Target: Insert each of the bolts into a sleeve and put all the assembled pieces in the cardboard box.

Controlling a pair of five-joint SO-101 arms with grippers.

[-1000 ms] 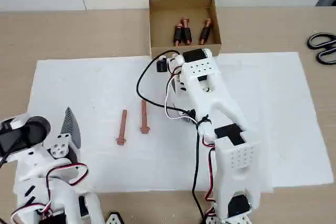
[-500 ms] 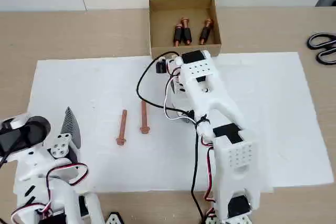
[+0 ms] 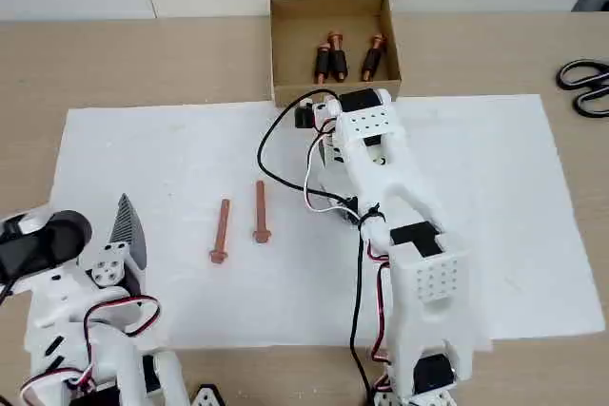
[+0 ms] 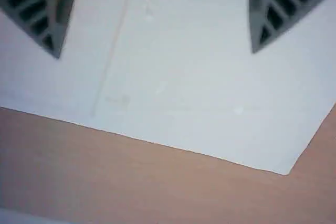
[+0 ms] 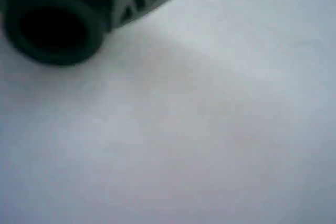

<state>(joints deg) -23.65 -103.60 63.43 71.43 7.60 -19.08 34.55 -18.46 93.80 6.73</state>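
While three assembled pieces (image 3: 338, 59) already lie inside the cardboard box (image 3: 278, 45), which stands at the middle of the far edge of the surface (image 3: 143, 64), the task is judged to be a little past the halfway mark. Each piece in the box is a copper-coloured bolt seated in a black sleeve. Two bolts are not yet fitted: the outer bolt (image 3: 222, 230) and the inner bolt (image 3: 261, 211) lie side by side, apart from each other, on the white paper sheet (image 3: 495, 197), toward the left edge of the surface, heads toward the near edge. The right arm (image 3: 381, 164) extends from the near edge up to the near wall of the box. As far as the right wrist view shows, the right gripper (image 5: 105, 3) pinches a loose sleeve (image 5: 52, 27) just above the paper, its open end facing the camera. The left gripper (image 4: 157, 9) is spread wide and holds nothing. It hangs over the near left corner of the paper sheet, well apart from both bolts. Work left, by this judgement: fit both bolts into sleeves and place both pieces in the box. A pair of scissors (image 3: 585, 85) lies at the right edge, clear of the work.
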